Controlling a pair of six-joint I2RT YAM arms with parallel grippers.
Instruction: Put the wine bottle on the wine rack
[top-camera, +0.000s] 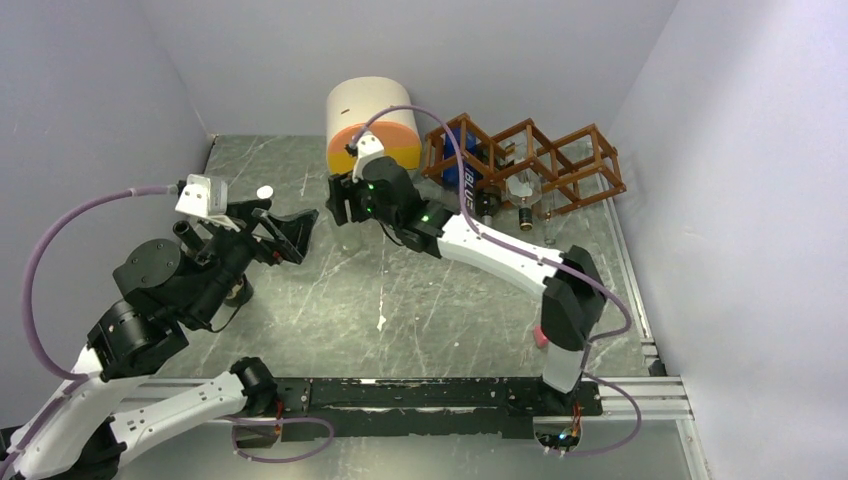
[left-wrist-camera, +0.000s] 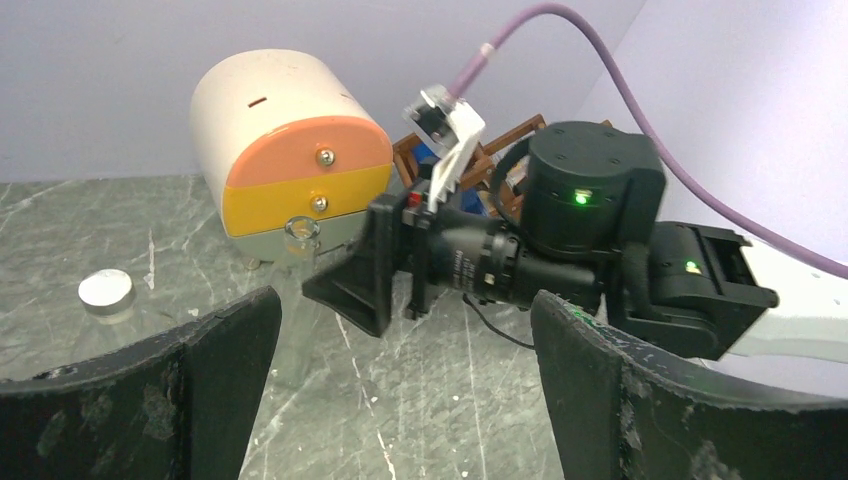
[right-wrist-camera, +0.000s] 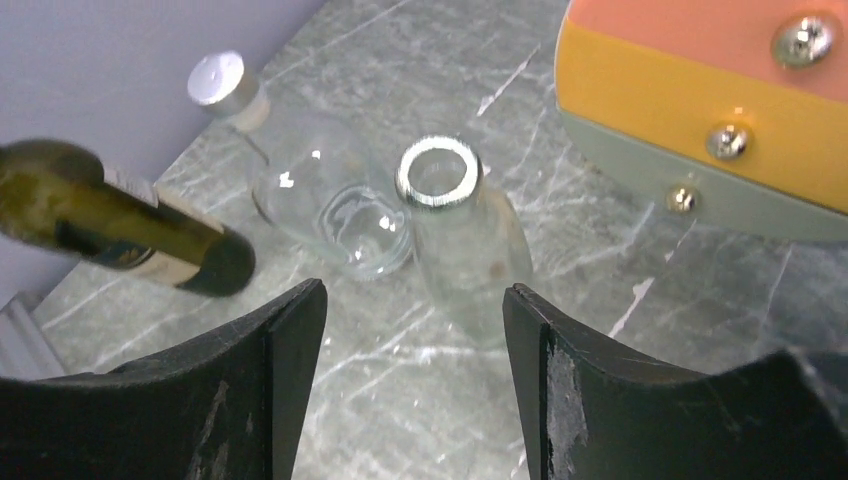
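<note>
Apparently the step in hand is the approach to a grasp: no bottle is held, and none of the loose ones is on the rack yet. From the top camera, the right gripper reaches over the grey marble table, just in front of the cream-and-orange drawer cabinet. The left gripper hangs near it with jaws spread wide and empty. The wine rack stands at the far right, just beside the cabinet. Its cells seem to hold a blue item and a clear racked bottle, though they are too small here to be sure. From the left wrist camera, a clear open-mouthed bottle stands upright just before the cabinet, close to the right gripper, and it looks empty. A capped clear bottle stands well to its left. From the right wrist camera, the right jaws are spread with nothing between them. The open-mouthed bottle is just ahead of the gap, beside the capped one, and a dark green wine bottle with a label shows at the left edge, apart from both. I judge that the next move must bring the fingers around the glass body, well centred, before they close, because smooth round glass may slip or knock its neighbour.
</note>
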